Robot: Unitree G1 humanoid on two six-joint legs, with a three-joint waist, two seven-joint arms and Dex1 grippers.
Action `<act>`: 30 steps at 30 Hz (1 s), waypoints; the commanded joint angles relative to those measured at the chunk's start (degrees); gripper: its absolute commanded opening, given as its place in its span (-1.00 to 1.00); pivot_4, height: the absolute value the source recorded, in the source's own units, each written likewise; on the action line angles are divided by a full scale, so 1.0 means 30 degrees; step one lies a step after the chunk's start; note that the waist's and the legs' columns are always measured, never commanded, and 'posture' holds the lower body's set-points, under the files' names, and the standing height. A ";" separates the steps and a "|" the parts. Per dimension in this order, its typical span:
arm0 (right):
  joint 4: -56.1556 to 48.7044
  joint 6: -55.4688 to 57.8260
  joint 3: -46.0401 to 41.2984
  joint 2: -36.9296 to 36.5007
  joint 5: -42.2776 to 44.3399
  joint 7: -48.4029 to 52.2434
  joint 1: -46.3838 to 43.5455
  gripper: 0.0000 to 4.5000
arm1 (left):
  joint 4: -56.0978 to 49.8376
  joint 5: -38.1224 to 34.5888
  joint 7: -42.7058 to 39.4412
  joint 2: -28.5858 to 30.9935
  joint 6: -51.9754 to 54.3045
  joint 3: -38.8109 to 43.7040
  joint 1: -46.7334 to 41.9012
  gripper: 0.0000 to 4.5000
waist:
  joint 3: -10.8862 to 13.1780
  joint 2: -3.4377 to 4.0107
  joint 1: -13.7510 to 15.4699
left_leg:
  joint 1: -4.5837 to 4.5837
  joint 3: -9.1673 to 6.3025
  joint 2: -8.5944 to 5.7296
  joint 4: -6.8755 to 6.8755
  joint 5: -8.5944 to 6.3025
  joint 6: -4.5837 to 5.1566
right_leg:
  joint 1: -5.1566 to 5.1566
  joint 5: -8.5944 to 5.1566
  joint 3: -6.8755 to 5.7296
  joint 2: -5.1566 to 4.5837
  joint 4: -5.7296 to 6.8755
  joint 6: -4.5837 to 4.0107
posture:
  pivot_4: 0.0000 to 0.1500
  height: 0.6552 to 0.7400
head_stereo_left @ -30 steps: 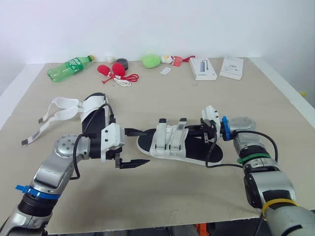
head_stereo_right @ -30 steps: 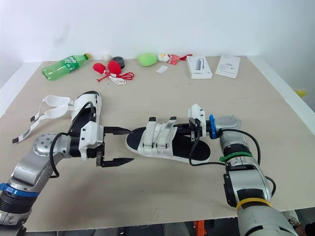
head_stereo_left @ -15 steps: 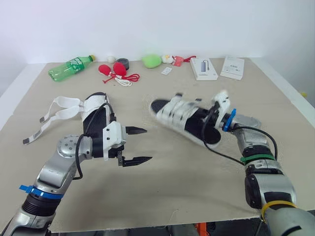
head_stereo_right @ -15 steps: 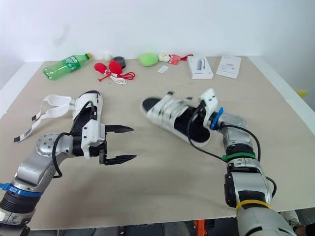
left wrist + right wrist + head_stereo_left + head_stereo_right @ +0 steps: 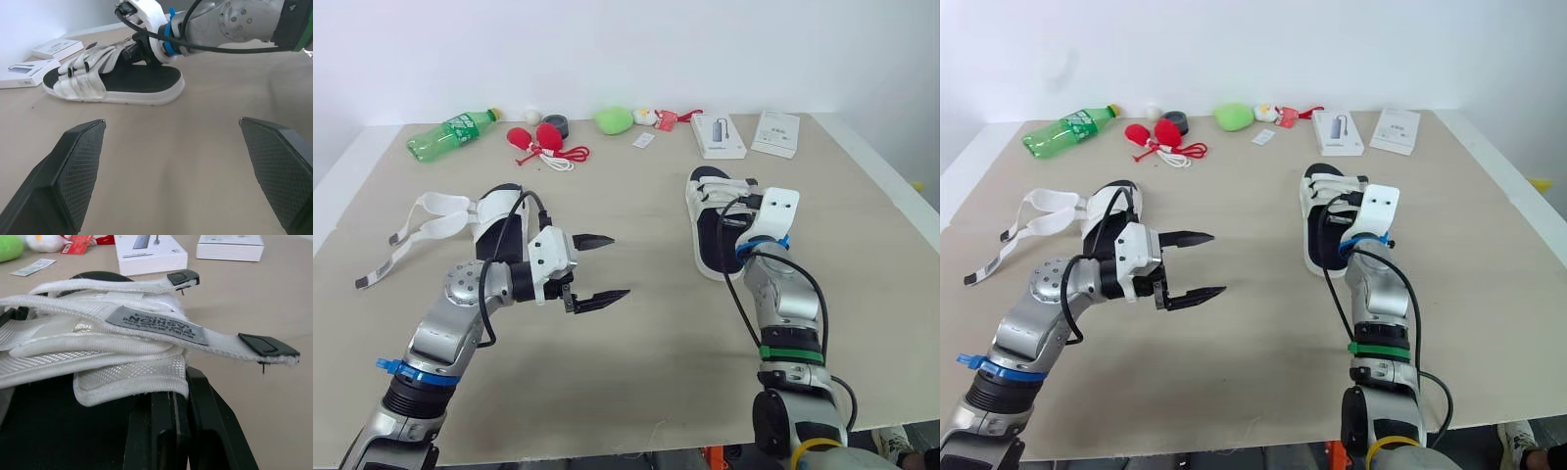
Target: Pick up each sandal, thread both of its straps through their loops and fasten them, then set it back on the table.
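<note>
A white-strapped sandal with a black footbed (image 5: pixel 713 221) lies right of centre, toe pointing to the far edge, and seems to rest flat on the table (image 5: pixel 646 372). Its two straps (image 5: pixel 98 338) are folded across the top, their tab ends sticking out. My right gripper (image 5: pixel 742 231) is shut on the sandal's strapped part, its fingers (image 5: pixel 166 431) close together under the straps. The second sandal (image 5: pixel 501 221) lies at the left with its long white straps (image 5: pixel 429 211) loose on the table. Just right of it, my left gripper (image 5: pixel 621 265) hovers open and holds nothing.
Along the far edge stand a green bottle (image 5: pixel 450 134), red items with a cord (image 5: pixel 538 140), a black roll (image 5: pixel 556 125), a green plush (image 5: pixel 614 120), a small card (image 5: pixel 643 141) and two white boxes (image 5: pixel 717 136) (image 5: pixel 774 134).
My right gripper lifted the sandal from the table's middle, swung it right and turned it toe-away, then lowered it. My left gripper shifted a little to the right and stayed open.
</note>
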 commanded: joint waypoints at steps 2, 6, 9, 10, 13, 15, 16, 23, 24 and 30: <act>-0.2011 0.0938 -0.0021 -0.0411 0.0555 0.0305 0.0159 -0.51 | -0.0015 0.0247 -0.0029 -0.0040 -0.0617 -0.0144 -0.0055 1.00 | 0.0000 0.0001 0.0001 | 0.0000 -0.0001 0.0000 0.0004 0.0007 0.0011 | -0.0003 0.0005 0.0000 0.0000 0.0001 -0.0003 | 1.00 1.00; -0.2737 0.1883 0.0263 -0.0733 0.0669 0.0810 0.0786 0.26 | 0.0313 0.0534 -0.0128 -0.0068 -0.1009 -0.0359 -0.0011 1.00 | -0.0001 0.0001 0.0005 | 0.0002 -0.0001 0.0000 0.0003 0.0009 0.0014 | -0.0001 0.0004 0.0000 0.0001 0.0001 -0.0001 | 1.00 1.00; -0.3611 0.2690 0.0604 -0.1107 0.0635 0.1187 0.1234 0.97 | 0.0558 0.0608 -0.0112 -0.0203 -0.1207 -0.0493 -0.0113 1.00 | -0.0001 0.0000 0.0012 | 0.0000 -0.0001 0.0000 0.0003 0.0009 0.0014 | -0.0001 0.0002 0.0000 0.0001 0.0000 0.0001 | 1.00 1.00; -0.3919 0.2967 0.0708 -0.1231 0.0639 0.1332 0.1354 0.99 | 0.0642 0.0646 -0.0112 -0.0251 -0.1264 -0.0526 -0.0146 1.00 | -0.0001 0.0000 0.0015 | 0.0000 -0.0001 0.0000 0.0004 0.0009 0.0014 | 0.0000 0.0003 0.0000 0.0000 0.0000 0.0000 | 1.00 1.00; -0.5684 0.4602 0.1165 -0.1913 0.1183 0.2506 0.2131 0.99 | 0.0938 0.0821 -0.0170 -0.0365 -0.1532 -0.0619 -0.0158 1.00 | -0.0001 0.0000 0.0022 | 0.0001 -0.0001 0.0000 0.0003 0.0009 0.0014 | -0.0002 0.0002 0.0000 0.0001 0.0001 -0.0001 | 1.00 1.00; -0.7211 0.5557 0.1569 -0.2773 0.2075 0.4310 0.2914 0.99 | 0.1076 0.0886 -0.0193 -0.0394 -0.1674 -0.0645 -0.0148 1.00 | -0.0001 0.0000 0.0025 | 0.0002 -0.0003 0.0000 0.0003 0.0009 0.0015 | -0.0001 0.0001 0.0000 0.0001 0.0001 -0.0001 | 1.00 1.00; -0.7814 0.5828 0.1714 -0.3123 0.2499 0.5090 0.3222 0.99 | 0.1131 0.0904 -0.0204 -0.0401 -0.1727 -0.0647 -0.0146 1.00 | -0.0001 0.0000 0.0027 | 0.0000 -0.0002 0.0000 0.0004 0.0009 0.0015 | -0.0002 0.0000 0.0000 0.0001 0.0000 -0.0002 | 1.00 1.00; -0.8542 -0.0152 0.2525 -0.7454 0.6524 1.7981 0.5135 0.99 | 0.1528 0.0989 0.0555 -0.0626 -0.1823 -0.0114 -0.0216 1.00 | 0.0000 -0.0009 0.0030 | 0.0011 0.0002 0.0000 0.0011 0.0008 0.0014 | 0.0020 -0.0033 0.0001 -0.0001 -0.0008 -0.0041 | 1.00 1.00; -0.7871 -0.1127 0.2418 -0.7835 0.6989 1.9591 0.4941 0.99 | 0.1501 0.0988 0.1095 -0.0743 -0.1527 0.0117 -0.0248 1.00 | -0.0001 -0.0011 0.0017 | 0.0019 0.0003 0.0000 0.0012 0.0008 0.0014 | 0.0029 -0.0034 0.0001 -0.0001 -0.0008 -0.0042 | 1.00 1.00; -0.4657 -0.1723 0.3961 -0.8332 0.8874 2.5924 0.1608 0.99 | 0.0677 0.1157 0.4437 -0.0884 0.1520 0.1292 0.0042 1.00 | 0.0004 -0.0028 -0.0073 | 0.0042 0.0013 0.0008 0.0095 0.0009 0.0015 | 0.0046 0.0010 0.0007 0.0002 -0.0008 -0.0073 | 1.00 1.00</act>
